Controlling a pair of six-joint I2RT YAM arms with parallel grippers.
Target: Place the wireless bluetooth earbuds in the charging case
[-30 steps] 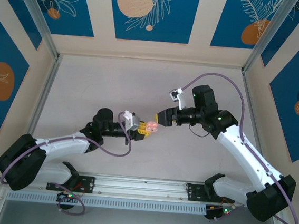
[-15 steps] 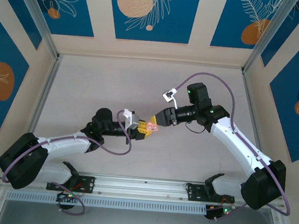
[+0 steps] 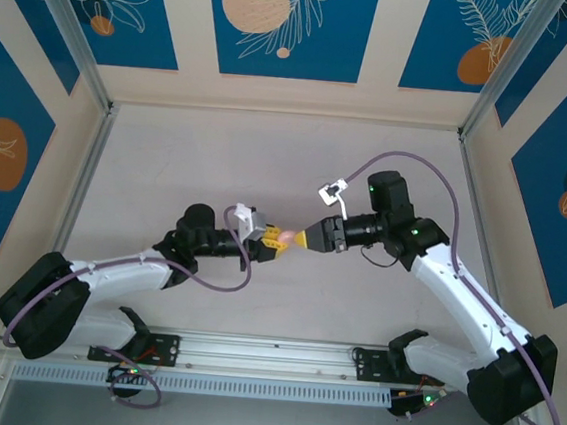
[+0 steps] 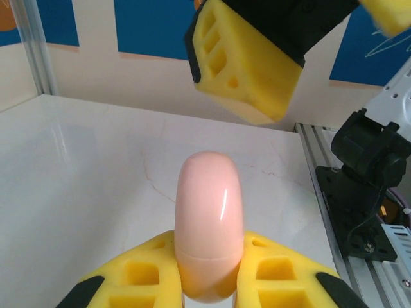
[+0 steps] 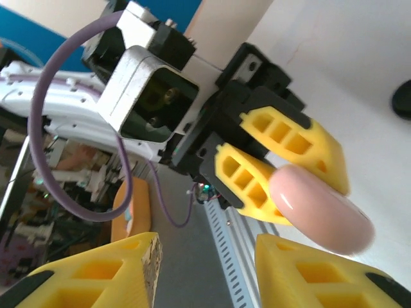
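A pale pink charging case [image 4: 209,224] with its lid down stands edge-on between the yellow fingers of my left gripper [image 4: 209,273], which is shut on it. In the top view the case [image 3: 286,238] is held above the table's middle by the left gripper [image 3: 274,240]. My right gripper [image 3: 306,240] faces it from the right, almost tip to tip. The right gripper [image 5: 205,273] is open, its pads apart with nothing between them, and the case [image 5: 321,208] lies just beyond its right fingertip. One right finger [image 4: 247,61] hangs above the case. The earbuds are out of view.
The white table [image 3: 218,166] stretches behind and to the left of both grippers. A metal rail [image 3: 270,357] runs along the near edge between the arm bases. A small dark rounded thing [image 5: 403,99] lies on the table at the right edge of the right wrist view.
The right gripper came in close to the pink case, then drew back a little to the right with its jaws narrower. The left gripper kept its hold.
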